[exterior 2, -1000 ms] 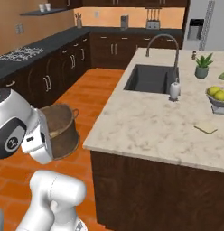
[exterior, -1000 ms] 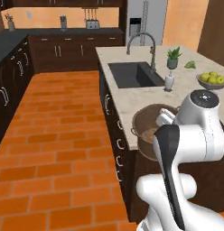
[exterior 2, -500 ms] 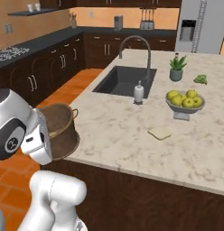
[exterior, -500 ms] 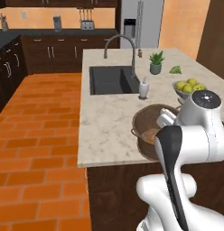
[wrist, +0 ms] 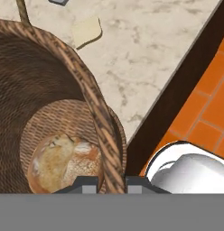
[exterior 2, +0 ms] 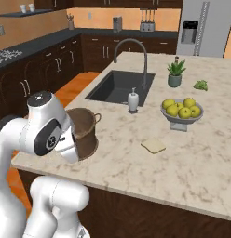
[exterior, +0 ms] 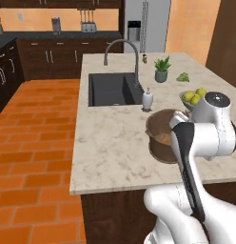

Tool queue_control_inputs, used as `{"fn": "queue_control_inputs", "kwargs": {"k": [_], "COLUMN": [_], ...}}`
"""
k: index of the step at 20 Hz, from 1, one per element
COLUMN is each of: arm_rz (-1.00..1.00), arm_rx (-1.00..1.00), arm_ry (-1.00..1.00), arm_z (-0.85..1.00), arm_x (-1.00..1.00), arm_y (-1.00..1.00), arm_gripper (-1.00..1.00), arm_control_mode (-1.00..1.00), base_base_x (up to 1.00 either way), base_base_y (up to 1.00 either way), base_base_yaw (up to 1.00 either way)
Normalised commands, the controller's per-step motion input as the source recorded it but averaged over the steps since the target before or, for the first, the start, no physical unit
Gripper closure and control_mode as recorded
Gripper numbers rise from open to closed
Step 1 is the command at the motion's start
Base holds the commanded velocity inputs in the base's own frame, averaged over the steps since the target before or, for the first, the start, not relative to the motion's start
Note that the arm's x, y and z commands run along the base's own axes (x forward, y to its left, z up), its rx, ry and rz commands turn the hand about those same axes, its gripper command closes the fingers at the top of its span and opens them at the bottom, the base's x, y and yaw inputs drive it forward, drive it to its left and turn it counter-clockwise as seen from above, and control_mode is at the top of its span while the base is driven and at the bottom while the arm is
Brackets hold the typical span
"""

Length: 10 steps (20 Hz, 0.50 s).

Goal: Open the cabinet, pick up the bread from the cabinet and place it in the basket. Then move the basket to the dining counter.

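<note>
Currently: tool [wrist: 111,182] clamped on basket [wrist: 93,97] rim, one fingertip either side of the wall; bread [wrist: 66,162] on the basket floor just beside it. Basket hangs over the tabletop [exterior 2: 192,162], just inside its edge. Risk: one-sided rim grip may slip or tilt, dropping basket onto the tabletop.

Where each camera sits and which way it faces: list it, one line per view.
Left base view: behind the arm's left, looking forward and down at the dining counter; white arm lower right, partly covering the basket.
Right base view: behind the arm's right, same counter; arm lower left.
Hand view: on the hand, looking down into the basket at the bread; fingers straddle the rim.
Both base views share the sink and fruit bowl.
</note>
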Motion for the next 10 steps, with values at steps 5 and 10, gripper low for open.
{"fn": "queue_control_inputs", "kwargs": {"k": [5, 10], "arm_rz": [0.0, 0.01], "arm_rx": [0.06, 0.02], "arm_ry": [0.01, 0.01], "arm_z": [-0.57, -0.43], "arm_x": [1.0, 0.8], "arm_y": [-0.46, -0.11], "arm_gripper": [1.0, 1.0], "arm_control_mode": [-1.0, -1.0], "base_base_x": [0.0, 0.0], "base_base_y": [0.0, 0.0], "base_base_yaw": [0.0, 0.0]}}
